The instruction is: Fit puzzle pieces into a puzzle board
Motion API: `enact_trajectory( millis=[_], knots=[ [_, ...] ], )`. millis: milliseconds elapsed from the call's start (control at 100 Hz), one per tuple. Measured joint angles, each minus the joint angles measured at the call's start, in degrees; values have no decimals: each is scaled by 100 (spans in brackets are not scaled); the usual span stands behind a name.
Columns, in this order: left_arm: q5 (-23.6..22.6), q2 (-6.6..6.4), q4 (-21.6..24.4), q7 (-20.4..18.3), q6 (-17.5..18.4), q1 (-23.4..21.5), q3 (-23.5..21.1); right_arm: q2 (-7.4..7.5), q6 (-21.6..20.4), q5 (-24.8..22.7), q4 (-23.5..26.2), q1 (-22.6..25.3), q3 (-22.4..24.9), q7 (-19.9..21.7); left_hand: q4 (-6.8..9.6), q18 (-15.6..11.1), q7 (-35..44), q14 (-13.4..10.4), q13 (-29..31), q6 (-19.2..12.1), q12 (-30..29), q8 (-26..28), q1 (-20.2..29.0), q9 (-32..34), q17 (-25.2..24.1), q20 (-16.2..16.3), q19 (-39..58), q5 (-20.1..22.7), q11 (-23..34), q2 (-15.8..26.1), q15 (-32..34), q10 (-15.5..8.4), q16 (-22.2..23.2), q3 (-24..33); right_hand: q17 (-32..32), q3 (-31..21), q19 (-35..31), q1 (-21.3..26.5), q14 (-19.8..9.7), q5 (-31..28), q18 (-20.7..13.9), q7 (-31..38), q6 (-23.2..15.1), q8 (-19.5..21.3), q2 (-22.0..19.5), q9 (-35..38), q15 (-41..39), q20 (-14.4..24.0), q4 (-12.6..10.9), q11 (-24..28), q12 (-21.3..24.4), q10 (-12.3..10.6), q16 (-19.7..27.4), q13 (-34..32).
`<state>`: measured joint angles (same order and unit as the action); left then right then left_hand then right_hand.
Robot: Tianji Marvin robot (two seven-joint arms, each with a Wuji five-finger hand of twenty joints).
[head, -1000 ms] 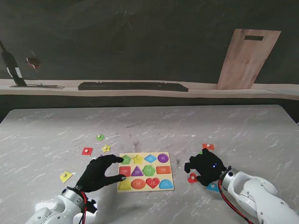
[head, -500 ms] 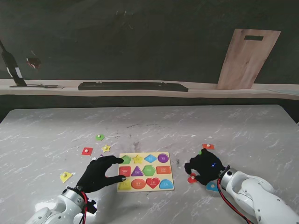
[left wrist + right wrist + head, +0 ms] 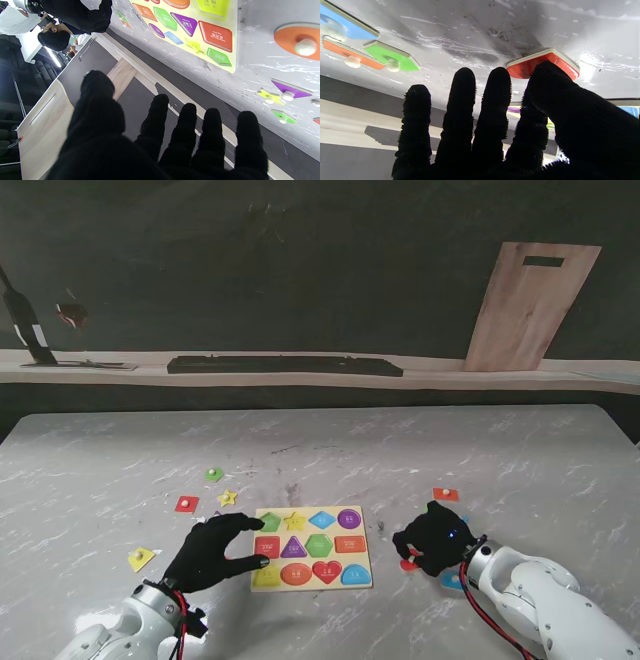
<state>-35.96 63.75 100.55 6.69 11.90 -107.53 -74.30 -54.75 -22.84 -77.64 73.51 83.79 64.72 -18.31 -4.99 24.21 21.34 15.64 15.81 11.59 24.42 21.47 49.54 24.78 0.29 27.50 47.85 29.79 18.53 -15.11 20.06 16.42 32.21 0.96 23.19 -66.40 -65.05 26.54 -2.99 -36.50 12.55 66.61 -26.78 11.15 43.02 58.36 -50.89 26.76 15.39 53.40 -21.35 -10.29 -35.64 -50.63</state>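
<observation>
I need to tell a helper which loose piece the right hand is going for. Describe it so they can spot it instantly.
Start at the yellow puzzle board in the middle of the marble table, then look just to its right, where the black-gloved right hand hovers. The red piece lies under that hand's thumb. Unlike the green, orange and blue pieces nearby, it is red and touched by the hand.

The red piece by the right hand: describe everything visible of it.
The red piece is a flat, thick slab with a glossy red face, rounded corners and a pale, wood-like edge layer. It lies flat on the grey marbled table, outside the puzzle board, to the board's right. The right hand covers most of it from the stand view; in the wrist view the thumb tip lies over its face. Its full shape is hidden, but its pale knob shows between the thumb and fingers.
</observation>
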Motion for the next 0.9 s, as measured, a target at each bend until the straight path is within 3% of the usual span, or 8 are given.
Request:
enact_trajectory(
  millis=[290,450,730,900],
  knots=[
    [0,0,1,6,-3,1,2,-78,-139,392,-173,-53,-19,-70,0,0,0,-4,0,0,0,0,0,0,-25,0,-57,1,-2,1,-6,0,-58,0,294,-503,-76,29,20,-572,-5,10,423,-217,727,648,-115,0,-107,-149,203,209,-61,-502],
    [6,0,5,8,1,-2,0,-211,-127,674,70,236,348,72,0,0,0,-7,0,0,0,0,0,0,-25,0,-62,1,-3,1,-9,0,-59,0,345,-505,-127,10,154,-781,-5,10,640,-271,917,708,-189,0,-19,-151,218,347,-120,-529],
    [14,4,20,60,28,-38,-21,-403,299,1575,798,555,464,573,0,1,0,-9,0,0,-1,0,0,0,-26,0,-117,2,-4,35,-11,0,-64,0,388,-514,-347,138,517,-922,154,19,1238,-271,1030,826,-419,0,-30,-76,270,687,-212,-756],
    [26,5,23,63,71,-46,-34,-482,898,2231,1194,569,186,895,0,1,0,-9,0,0,-1,0,0,0,-26,0,-120,3,-4,57,-12,0,-65,0,423,-562,-543,291,780,-1033,437,20,1628,-271,1120,826,-666,0,-89,21,272,923,-335,-832]
  ],
)
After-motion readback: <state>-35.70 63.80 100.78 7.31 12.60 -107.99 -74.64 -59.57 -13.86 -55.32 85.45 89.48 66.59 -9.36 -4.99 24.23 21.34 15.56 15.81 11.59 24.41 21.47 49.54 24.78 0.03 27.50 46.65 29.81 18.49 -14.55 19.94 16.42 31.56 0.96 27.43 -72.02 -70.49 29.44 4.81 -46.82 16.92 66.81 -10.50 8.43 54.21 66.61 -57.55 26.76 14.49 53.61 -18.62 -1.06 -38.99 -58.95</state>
